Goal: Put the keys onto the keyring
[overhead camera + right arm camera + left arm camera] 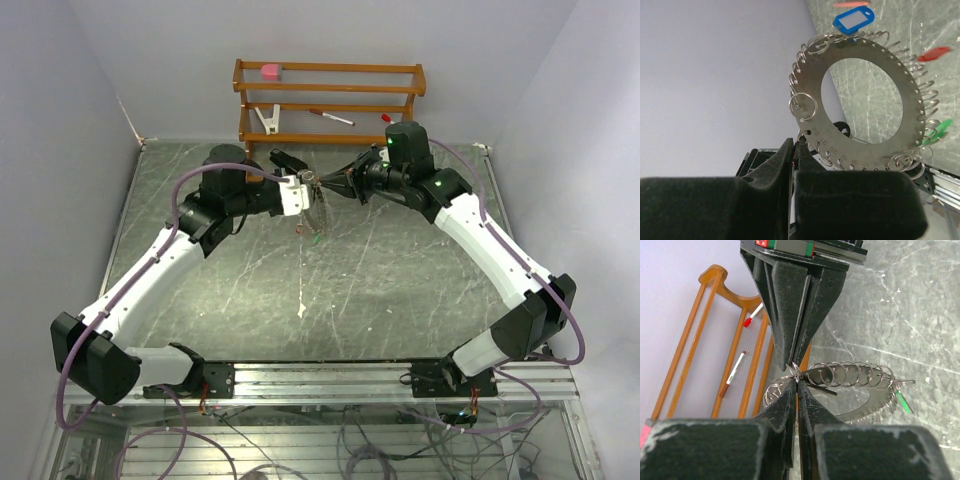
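Hanging in the air just in front of the wooden rack [330, 100], the keyring [865, 154] is gripped from both sides. The right gripper [794, 146] is clamped on its rim. The left gripper [796, 385], fingers drawn narrow, nips a small loop on that rim, tip to tip with the right one, crowding it. A blue tag [853, 19] and a green tag [935, 132] dangle from the ring. On the rack lie a red-capped pen [330, 117], a white clip [268, 120] and a pink lump [270, 71].
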